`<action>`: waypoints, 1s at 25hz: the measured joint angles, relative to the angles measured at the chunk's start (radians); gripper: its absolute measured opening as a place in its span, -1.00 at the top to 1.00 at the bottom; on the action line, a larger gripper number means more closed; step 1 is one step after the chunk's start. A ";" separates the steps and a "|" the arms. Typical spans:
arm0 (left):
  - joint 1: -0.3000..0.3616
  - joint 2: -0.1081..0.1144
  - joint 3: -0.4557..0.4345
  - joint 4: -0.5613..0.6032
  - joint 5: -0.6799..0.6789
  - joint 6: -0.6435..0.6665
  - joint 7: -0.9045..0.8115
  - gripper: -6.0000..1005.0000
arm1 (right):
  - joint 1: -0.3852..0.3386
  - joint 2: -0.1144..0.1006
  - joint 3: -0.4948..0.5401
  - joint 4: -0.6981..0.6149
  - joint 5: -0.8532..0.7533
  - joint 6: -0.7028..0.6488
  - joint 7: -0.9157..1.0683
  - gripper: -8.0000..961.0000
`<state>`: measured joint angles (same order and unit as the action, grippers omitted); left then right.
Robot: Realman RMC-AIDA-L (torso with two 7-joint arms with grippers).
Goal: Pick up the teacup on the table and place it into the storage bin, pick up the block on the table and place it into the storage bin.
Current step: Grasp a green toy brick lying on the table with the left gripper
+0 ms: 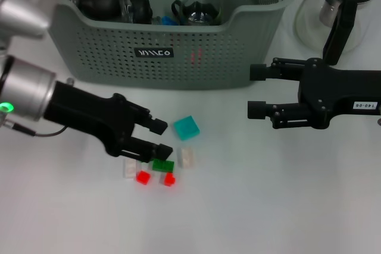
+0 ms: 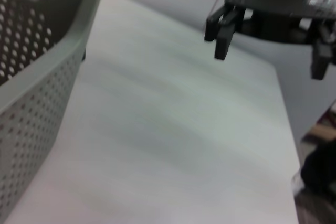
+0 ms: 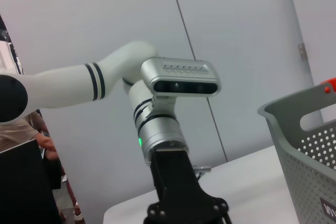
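The left gripper (image 1: pixel 159 137) is partly open and empty beside the blue block (image 1: pixel 186 127) in front of the storage bin (image 1: pixel 178 57), so it might knock the small blocks (image 1: pixel 156 171) away.

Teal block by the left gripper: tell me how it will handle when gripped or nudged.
The teal block looks stiff, small and probably light. Flat faces suggest sliding, not rolling, on the table. The open left gripper beside it could knock it askew.
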<state>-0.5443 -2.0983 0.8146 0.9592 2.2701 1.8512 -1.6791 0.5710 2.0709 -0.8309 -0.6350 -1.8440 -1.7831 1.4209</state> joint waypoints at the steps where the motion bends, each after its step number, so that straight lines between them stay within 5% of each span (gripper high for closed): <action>1: -0.015 -0.012 0.009 0.023 0.028 -0.001 -0.022 -0.12 | 0.000 0.000 -0.001 0.000 0.000 0.000 0.000 -0.77; 9: -0.042 -0.061 0.123 0.221 0.222 -0.001 -0.200 -0.04 | -0.003 0.000 -0.005 0.000 0.000 0.001 0.001 -0.77; 25: -0.021 -0.074 0.528 0.360 0.354 -0.145 -0.433 0.13 | -0.003 -0.002 -0.002 0.000 0.000 0.000 0.001 -0.77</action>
<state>-0.5654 -2.1722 1.3424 1.3191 2.6241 1.7067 -2.1126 0.5675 2.0693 -0.8325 -0.6350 -1.8438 -1.7832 1.4217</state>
